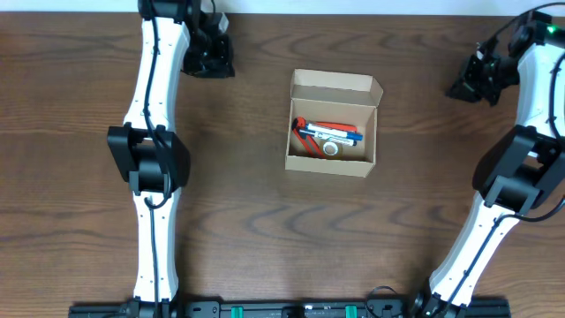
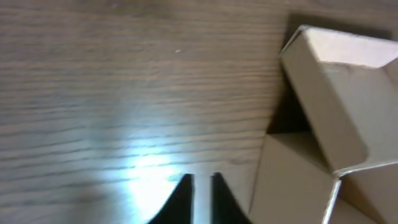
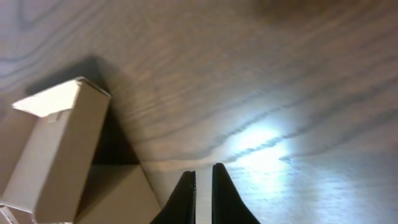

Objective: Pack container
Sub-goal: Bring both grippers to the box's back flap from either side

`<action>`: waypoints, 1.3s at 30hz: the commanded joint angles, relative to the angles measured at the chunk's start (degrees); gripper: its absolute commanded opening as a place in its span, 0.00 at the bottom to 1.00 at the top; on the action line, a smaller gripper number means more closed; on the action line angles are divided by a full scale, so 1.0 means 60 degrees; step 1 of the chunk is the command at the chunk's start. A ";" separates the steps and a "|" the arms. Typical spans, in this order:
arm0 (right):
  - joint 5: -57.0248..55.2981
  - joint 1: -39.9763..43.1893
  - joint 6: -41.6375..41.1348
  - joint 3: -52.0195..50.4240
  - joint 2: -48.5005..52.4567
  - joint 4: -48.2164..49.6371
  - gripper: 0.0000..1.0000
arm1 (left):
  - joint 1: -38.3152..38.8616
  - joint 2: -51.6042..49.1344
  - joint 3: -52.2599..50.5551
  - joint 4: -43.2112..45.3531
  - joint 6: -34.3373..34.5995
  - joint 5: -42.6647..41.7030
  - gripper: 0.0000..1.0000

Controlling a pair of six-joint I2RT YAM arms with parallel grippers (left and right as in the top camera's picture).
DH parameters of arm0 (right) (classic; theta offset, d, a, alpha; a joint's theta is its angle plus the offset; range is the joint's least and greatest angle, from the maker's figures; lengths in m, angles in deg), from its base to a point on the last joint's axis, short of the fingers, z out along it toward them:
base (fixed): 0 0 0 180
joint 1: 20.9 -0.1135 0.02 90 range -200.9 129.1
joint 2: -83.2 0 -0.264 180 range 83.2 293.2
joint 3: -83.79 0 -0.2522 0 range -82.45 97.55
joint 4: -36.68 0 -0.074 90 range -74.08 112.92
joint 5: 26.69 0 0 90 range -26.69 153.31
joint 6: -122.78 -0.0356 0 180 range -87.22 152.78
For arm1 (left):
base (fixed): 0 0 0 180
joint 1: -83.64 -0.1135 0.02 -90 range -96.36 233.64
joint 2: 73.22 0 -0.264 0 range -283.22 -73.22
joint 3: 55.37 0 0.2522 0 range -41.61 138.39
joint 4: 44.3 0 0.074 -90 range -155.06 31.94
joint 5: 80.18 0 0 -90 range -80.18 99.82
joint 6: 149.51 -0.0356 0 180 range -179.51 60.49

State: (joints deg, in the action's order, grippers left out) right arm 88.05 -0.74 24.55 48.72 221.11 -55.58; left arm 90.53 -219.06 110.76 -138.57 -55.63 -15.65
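Two sets of fingers are pressed together and hold nothing: the left gripper (image 2: 202,182) hangs well off the box (image 1: 328,164) to its far left, and the right gripper (image 3: 203,177) well off to its far right, both low over the table (image 1: 247,212). The box sits mid-table between the arms, with its lid (image 1: 335,85) standing open along the far edge. Pens (image 1: 328,130) and a roll of tape (image 1: 332,149) already lie inside, so the filling looks done and the step in hand is most likely closing the lid. That would call for one gripper to come in behind the box, get its closed fingertips against the back of the lid and fold it forward and down. The other arm may have to brace the near wall, since so light a box would probably slide. How many pens there are is hard to say, as they overlap in a small red and blue bundle. Whether the lid has a tuck tab or side flaps cannot be made out from above. Both wrist views are blurred and cut the box off at the frame edge, showing only a corner of it beside the raised lid. In the overhead view the fingertips are lost in the dark gripper bodies.
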 commanded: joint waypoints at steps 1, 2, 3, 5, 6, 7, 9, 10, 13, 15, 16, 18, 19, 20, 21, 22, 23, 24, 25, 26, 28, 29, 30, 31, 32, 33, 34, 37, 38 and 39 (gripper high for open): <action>0.0208 -0.0229 -0.0346 0.0040 -0.0040 0.0029 0.01 | 0.0044 -0.0175 0.0102 0.0240 0.0459 -0.0262 0.06; 0.0204 -0.0266 -0.0339 0.0040 -0.0036 0.0047 0.02 | 0.0047 -0.0175 0.0102 0.0390 0.0590 -0.0259 0.06; 0.0204 -0.0313 -0.0339 0.0040 -0.0036 0.0076 0.01 | 0.0047 -0.0175 0.0102 0.0510 0.0678 -0.0262 0.06; 0.0204 -0.0415 -0.0339 0.0040 -0.0033 0.0124 0.01 | 0.0047 -0.0175 0.0102 0.0732 0.0838 -0.0262 0.06; 0.0204 -0.0474 -0.0339 0.0040 -0.0029 0.0153 0.02 | 0.0047 -0.0175 0.0102 0.0820 0.0896 -0.0266 0.06; 0.0208 -0.0561 -0.0339 0.0040 0.0004 0.0200 0.01 | 0.0055 -0.0178 0.0098 0.0856 0.0900 -0.0266 0.06; 0.0204 -0.0681 -0.0339 0.0025 0.0025 0.0280 0.02 | 0.0073 -0.0178 0.0029 0.0867 0.0900 -0.0273 0.06; 0.0208 -0.0750 -0.0339 0.0000 0.0066 0.0324 0.01 | 0.0095 -0.0178 -0.0069 0.0871 0.0896 -0.0339 0.06; 0.0240 -0.0907 -0.0339 -0.0033 0.0193 0.0339 0.02 | 0.0186 -0.0178 -0.0521 0.0954 0.0896 -0.0787 0.06; 0.0448 -0.0998 -0.0339 -0.0084 0.0299 0.0430 0.02 | 0.0284 -0.0178 -0.0943 0.1086 0.0900 -0.1082 0.06; 0.0645 -0.1045 -0.0342 -0.0135 0.0342 0.0499 0.02 | 0.0350 -0.0178 -0.1180 0.1177 0.0900 -0.1231 0.06; 0.0998 -0.1111 -0.0350 -0.0288 0.0375 0.0667 0.02 | 0.0488 -0.0178 -0.1610 0.1406 0.1013 -0.1421 0.06; 0.1126 -0.1129 -0.0393 -0.0382 0.0375 0.0747 0.02 | 0.0539 -0.0178 -0.1741 0.1483 0.1024 -0.1548 0.06; 0.1246 -0.1147 -0.0448 -0.0517 0.0375 0.0863 0.01 | 0.0612 -0.0178 -0.1905 0.1614 0.1082 -0.1752 0.06; 0.1322 -0.1155 -0.0554 -0.0652 0.0375 0.0958 0.02 | 0.0674 -0.0178 -0.2040 0.1745 0.1086 -0.1931 0.06; 0.1439 -0.1162 -0.0641 -0.0823 0.0375 0.1075 0.02 | 0.0721 -0.0178 -0.2113 0.1832 0.1122 -0.2091 0.06; 0.1628 -0.1162 -0.0663 -0.0998 0.0375 0.1209 0.01 | 0.0769 -0.0178 -0.2142 0.1909 0.1173 -0.2171 0.06; 0.1840 -0.1162 -0.0659 -0.1188 0.0375 0.1370 0.02 | 0.0816 -0.0178 -0.2146 0.1985 0.1217 -0.2189 0.06; 0.2018 -0.1162 -0.0659 -0.1373 0.0375 0.1497 0.02 | 0.0856 -0.0178 -0.2146 0.2058 0.1286 -0.2189 0.06; 0.2131 -0.1162 -0.0659 -0.1519 0.0375 0.1585 0.01 | 0.0882 -0.0178 -0.2146 0.2131 0.1351 -0.2204 0.06; 0.2291 -0.1166 -0.0703 -0.1847 0.0375 0.1789 0.02 | 0.0903 -0.0178 -0.2146 0.2229 0.1443 -0.2452 0.06; 0.2437 -0.1169 -0.0703 -0.1960 0.0375 0.1843 0.01 | 0.0907 -0.0178 -0.2153 0.2255 0.1490 -0.2535 0.06; 0.2641 -0.1169 -0.0703 -0.2069 0.0375 0.1909 0.02 | 0.0911 -0.0178 -0.2175 0.2266 0.1555 -0.2532 0.06; 0.2918 -0.1184 -0.0699 -0.2215 0.0375 0.2044 0.02 | 0.0911 -0.0178 -0.2178 0.2266 0.1585 -0.2528 0.06; 0.3169 -0.1191 -0.0703 -0.2324 0.0375 0.2167 0.01 | 0.0911 -0.0178 -0.2178 0.2266 0.1581 -0.2532 0.06; 0.3439 -0.1191 -0.0703 -0.2415 0.0375 0.2269 0.02 | 0.0911 -0.0178 -0.2178 0.2262 0.1585 -0.2550 0.06; 0.3727 -0.1191 -0.0707 -0.2524 0.0375 0.2382 0.01 | 0.0911 -0.0178 -0.2178 0.2262 0.1585 -0.2608 0.06; 0.4167 -0.1209 -0.0841 -0.2860 0.0375 0.2597 0.01 | 0.0925 -0.0178 -0.2178 0.2324 0.1596 -0.2860 0.06; 0.4237 -0.1231 -0.0841 -0.2987 0.0375 0.2670 0.02 | 0.0929 -0.0178 -0.2182 0.2324 0.1639 -0.2874 0.06; 0.4284 -0.1257 -0.0841 -0.3085 0.0375 0.2736 0.01 | 0.0936 -0.0178 -0.2186 0.2324 0.1657 -0.2878 0.06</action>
State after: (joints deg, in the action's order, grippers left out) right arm 108.57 -7.39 20.53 32.05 222.55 -39.89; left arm 96.39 -219.36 97.78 -124.63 -46.58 -31.13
